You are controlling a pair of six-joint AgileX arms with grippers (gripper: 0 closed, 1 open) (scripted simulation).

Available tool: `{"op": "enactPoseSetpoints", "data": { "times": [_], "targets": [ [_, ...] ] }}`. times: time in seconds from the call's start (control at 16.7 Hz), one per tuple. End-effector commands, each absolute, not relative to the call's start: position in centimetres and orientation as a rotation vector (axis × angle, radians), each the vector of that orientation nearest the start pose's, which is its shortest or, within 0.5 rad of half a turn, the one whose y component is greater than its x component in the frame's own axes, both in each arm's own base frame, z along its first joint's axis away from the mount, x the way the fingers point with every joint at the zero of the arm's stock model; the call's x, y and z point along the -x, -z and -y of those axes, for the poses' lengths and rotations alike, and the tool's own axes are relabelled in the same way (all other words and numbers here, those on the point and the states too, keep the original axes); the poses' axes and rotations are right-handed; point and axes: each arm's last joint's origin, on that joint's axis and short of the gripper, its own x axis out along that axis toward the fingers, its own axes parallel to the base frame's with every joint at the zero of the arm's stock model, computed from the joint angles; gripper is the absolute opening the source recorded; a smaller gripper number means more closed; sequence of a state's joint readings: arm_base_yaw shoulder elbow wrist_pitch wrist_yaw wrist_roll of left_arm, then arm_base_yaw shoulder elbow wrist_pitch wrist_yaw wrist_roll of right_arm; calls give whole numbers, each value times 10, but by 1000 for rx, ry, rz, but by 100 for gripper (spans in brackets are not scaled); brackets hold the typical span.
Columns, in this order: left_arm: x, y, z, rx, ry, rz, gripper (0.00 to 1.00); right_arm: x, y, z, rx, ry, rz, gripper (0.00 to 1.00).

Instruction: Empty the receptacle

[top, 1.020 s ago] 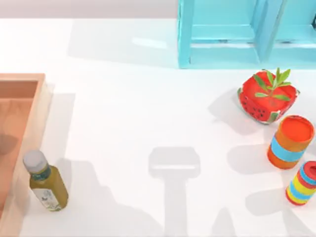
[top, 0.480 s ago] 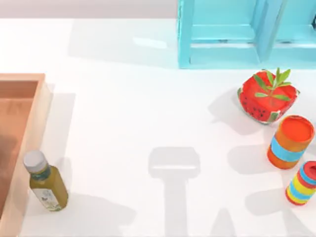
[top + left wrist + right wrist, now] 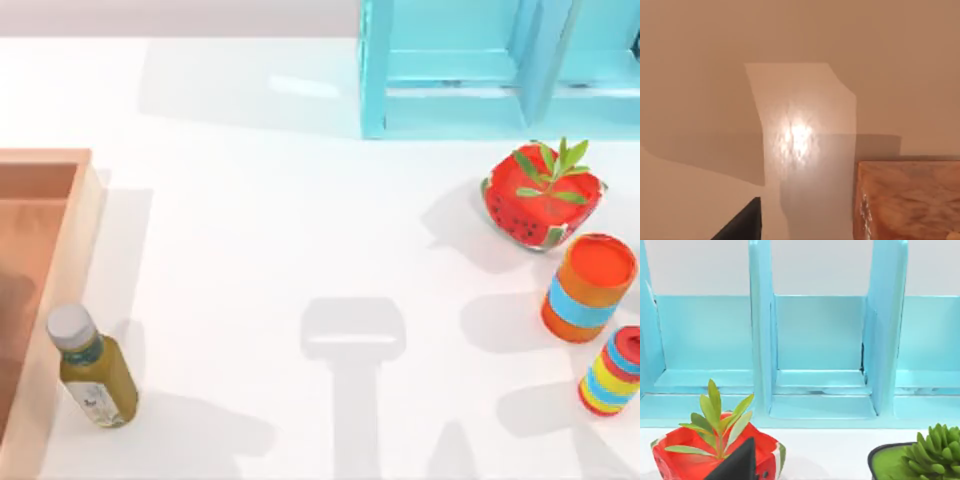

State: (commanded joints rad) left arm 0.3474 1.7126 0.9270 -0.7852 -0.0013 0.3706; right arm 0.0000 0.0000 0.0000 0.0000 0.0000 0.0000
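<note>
The receptacle (image 3: 35, 250), a shallow tan-orange wooden box with thick walls, lies at the table's left edge and is cut off by the picture. A shadow falls on the part of its floor in view. A small olive-green bottle (image 3: 93, 367) with a grey cap stands on the table just outside its right wall. In the left wrist view a reddish-brown block shows on the receptacle's tan floor, with a dark tip of my left gripper (image 3: 742, 225) at the picture's edge. A dark tip of my right gripper (image 3: 737, 462) shows before the watermelon pot.
A turquoise crate (image 3: 470, 70) stands at the back right. A red watermelon-patterned pot (image 3: 540, 200) with a green plant, an orange can with a blue band (image 3: 588, 288) and a striped can (image 3: 612, 372) stand along the right side. A green succulent (image 3: 925, 455) shows in the right wrist view.
The arm shadow on the table beside the bottle has drawn back toward the front edge. The bottle and the other things have not moved.
</note>
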Motion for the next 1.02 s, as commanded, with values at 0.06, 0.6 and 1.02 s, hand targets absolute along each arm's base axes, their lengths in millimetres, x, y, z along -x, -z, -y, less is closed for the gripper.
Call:
{"op": "enactPoseSetpoints", "data": {
  "times": [0.06, 0.6, 1.02],
  "targets": [
    [-262, -131, -96, -17, 15, -1571, 77, -106, -160, 1, 0, 0, 0, 100],
    [-262, -131, -96, -17, 15, -1571, 10, -106, -160, 1, 0, 0, 0, 100],
    [-262, -131, -96, -17, 15, -1571, 0, -106, -160, 1, 0, 0, 0, 100]
  ]
}}
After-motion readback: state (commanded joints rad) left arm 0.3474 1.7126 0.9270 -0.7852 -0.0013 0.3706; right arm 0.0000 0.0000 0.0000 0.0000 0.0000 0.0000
